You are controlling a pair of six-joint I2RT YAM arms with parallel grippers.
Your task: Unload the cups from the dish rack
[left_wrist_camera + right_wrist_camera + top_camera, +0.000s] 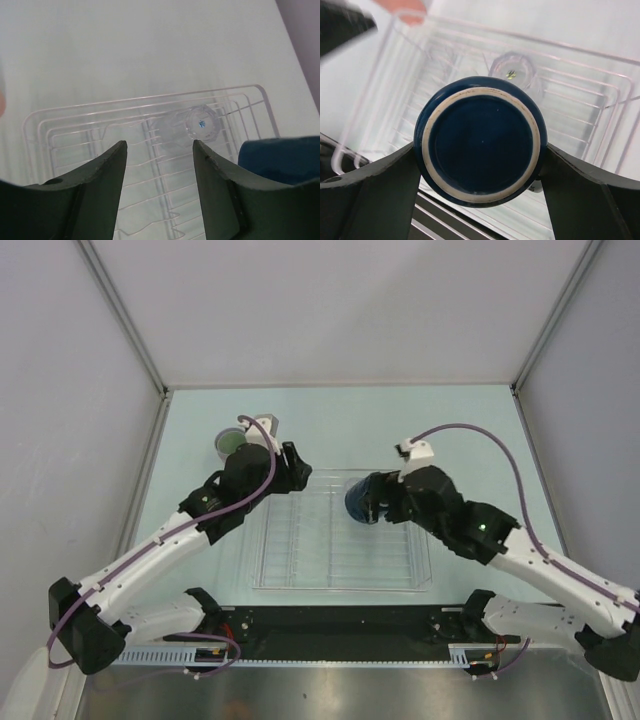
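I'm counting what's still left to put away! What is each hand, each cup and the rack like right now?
dish rack: flat on the table.
left hand: open, empty.
right hand: shut on the blue mug.
blue mug: held over the dish rack, base toward the wrist camera.
clear cup: in the dish rack, looks upside down, not held.
green cup: upright on the table, outside the dish rack.

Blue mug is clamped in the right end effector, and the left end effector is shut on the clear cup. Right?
Not quite. The left end effector is open and holds nothing; the left wrist view shows the clear cup sitting in the dish rack beyond its fingers. The right end effector is indeed clamped on the blue mug.
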